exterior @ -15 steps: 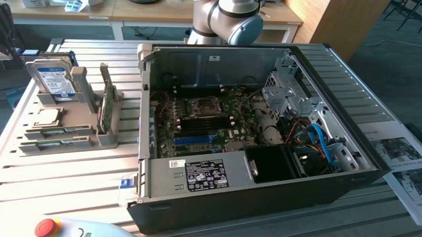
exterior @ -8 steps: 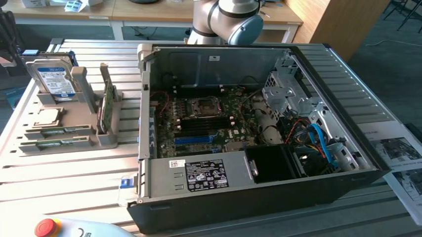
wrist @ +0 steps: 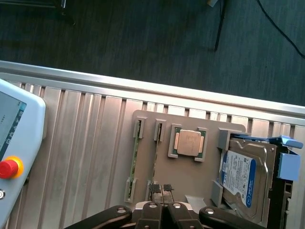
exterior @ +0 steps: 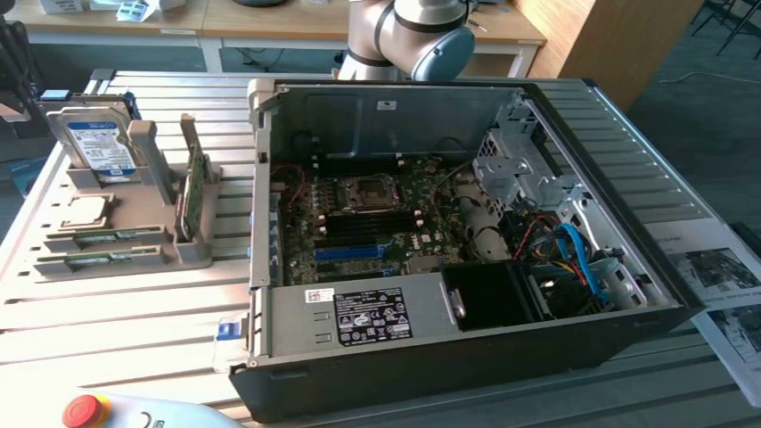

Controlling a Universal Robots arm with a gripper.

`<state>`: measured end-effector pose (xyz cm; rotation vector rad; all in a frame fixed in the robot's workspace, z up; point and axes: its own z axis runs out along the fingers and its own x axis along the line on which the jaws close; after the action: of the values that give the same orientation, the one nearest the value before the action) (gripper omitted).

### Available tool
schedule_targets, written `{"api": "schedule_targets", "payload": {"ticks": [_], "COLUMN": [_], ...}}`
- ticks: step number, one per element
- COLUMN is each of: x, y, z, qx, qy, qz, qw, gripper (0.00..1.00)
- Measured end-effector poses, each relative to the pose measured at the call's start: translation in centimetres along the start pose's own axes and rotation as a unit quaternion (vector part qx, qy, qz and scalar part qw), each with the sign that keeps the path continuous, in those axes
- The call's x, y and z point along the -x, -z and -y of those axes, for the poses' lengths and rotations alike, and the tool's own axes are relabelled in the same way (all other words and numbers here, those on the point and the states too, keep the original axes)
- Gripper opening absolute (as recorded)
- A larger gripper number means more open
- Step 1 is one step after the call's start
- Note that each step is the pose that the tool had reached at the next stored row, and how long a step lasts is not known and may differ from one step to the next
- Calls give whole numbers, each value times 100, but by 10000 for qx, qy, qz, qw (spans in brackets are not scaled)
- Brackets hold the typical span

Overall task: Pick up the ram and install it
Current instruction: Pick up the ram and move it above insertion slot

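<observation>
1. The ram [wrist: 156,152] stands on its long edge in a slot of the tan tray [wrist: 186,179] and has not been lifted. Its long axis lies level with the tray floor. In the wrist view that axis runs in line with my gripper [wrist: 161,188], and one end of the stick appears right at my fingertips [wrist: 155,188]. They are well above it and do not touch it. In the exterior view the ram [exterior: 105,236] runs roughly across the picture, and the end toward the exterior view's right sits slightly higher.
2. My fingers are clenched pad against pad, with nothing between them.
3. A second stick [wrist: 136,160] stands just beside the ram and parallel to it. The processor [wrist: 188,143] lies flat on the ram's other side, and the hard drive [wrist: 237,174] stands in its holder beyond.
4. A taller green card [exterior: 191,192] stands on edge at the tray end nearest the computer case [exterior: 476,357].
5. The case lies open on the slatted table [wrist: 81,143], with the motherboard [exterior: 356,214] facing up and the blue slot strip [exterior: 351,252] in view. The ram is well apart from it.
6. A pendant [wrist: 19,124] with a red button rests on the table near the tray.
</observation>
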<state>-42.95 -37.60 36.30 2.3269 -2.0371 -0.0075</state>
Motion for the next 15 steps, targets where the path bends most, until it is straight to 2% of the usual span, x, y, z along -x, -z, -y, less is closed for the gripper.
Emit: {"api": "schedule_targets", "payload": {"ticks": [2,6,7,15], "x": [-1,0,0,1], "y": [-1,-3,-3,-32], "z": [0,0,0,1], "qx": [-19,-98,-107,-120], "qy": [0,-4,-3,-9], "qz": [-2,-14,-16,-17], "qw": [10000,10000,9999,9999], "gripper": [10,10,10,10]}}
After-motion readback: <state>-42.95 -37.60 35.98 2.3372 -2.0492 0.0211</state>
